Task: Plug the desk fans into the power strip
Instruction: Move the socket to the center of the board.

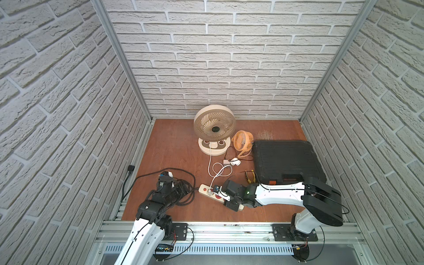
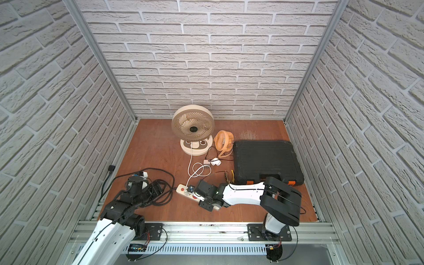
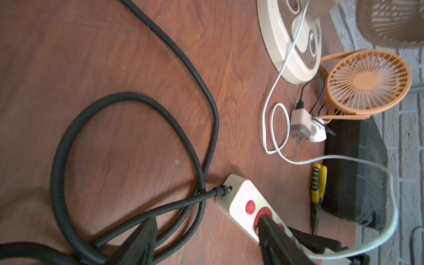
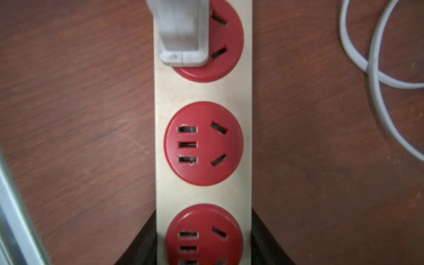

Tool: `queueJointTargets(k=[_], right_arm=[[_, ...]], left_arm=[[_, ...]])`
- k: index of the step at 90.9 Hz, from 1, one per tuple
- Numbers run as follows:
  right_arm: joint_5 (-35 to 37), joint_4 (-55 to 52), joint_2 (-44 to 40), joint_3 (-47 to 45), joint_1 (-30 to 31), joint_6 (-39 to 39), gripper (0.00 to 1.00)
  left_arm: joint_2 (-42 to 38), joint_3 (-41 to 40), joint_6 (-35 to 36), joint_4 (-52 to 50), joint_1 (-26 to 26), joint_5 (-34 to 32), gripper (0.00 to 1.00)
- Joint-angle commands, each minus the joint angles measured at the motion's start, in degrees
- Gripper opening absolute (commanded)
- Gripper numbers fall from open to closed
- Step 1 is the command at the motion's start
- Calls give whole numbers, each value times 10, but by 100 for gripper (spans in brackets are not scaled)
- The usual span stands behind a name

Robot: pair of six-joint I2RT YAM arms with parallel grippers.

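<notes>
The beige desk fan (image 1: 214,128) stands at the back of the wooden floor. Its white cable (image 1: 210,160) runs down to a white plug (image 4: 183,34) seated in the end socket of the cream power strip (image 1: 204,189), beside the strip's red button. My right gripper (image 4: 204,241) lies low over the strip, its black fingers (image 4: 146,241) pressed against both long sides at the third red socket. To the strip's left my left gripper (image 3: 207,219) hangs open over the strip's black cord (image 3: 137,206), holding nothing.
A small orange fan (image 1: 243,141) and a white adapter (image 1: 231,161) sit right of the desk fan. A black tool case (image 1: 286,160) fills the right side, with yellow-handled pliers (image 1: 250,177) at its front corner. Coiled black cord (image 1: 183,199) lies left of the strip. Brick walls enclose three sides.
</notes>
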Motion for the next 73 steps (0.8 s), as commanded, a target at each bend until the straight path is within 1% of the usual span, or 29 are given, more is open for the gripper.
queueJointTargets(k=[1, 8, 22, 36, 39, 43, 50, 56, 59, 73], right_arm=[[5, 11, 52, 61, -3, -20, 19], [-10, 11, 90, 102, -4, -33, 19], [-66, 0, 158, 205, -12, -82, 19], [-129, -27, 225, 303, -13, -124, 25], [-138, -32, 232, 317, -13, -128, 29], [-144, -42, 236, 329, -13, -130, 39], [-146, -61, 222, 329, -13, -128, 52], [-144, -58, 191, 303, -13, -120, 65], [-143, -56, 162, 286, -13, -114, 70], [-125, -50, 52, 220, -13, -83, 87]], left_arm=[[-8, 13, 21, -5, 27, -13, 73], [-14, 20, 16, -11, 48, -21, 73], [-42, 60, 17, -52, 83, -45, 73], [-96, 98, 12, -92, 95, -94, 73], [-105, 106, 12, -99, 95, -104, 73], [-116, 115, 13, -106, 96, -112, 73], [-119, 127, 18, -112, 96, -115, 73], [-109, 135, 22, -114, 96, -106, 73], [-103, 139, 23, -113, 96, -101, 73], [-83, 153, 28, -101, 96, -79, 73]])
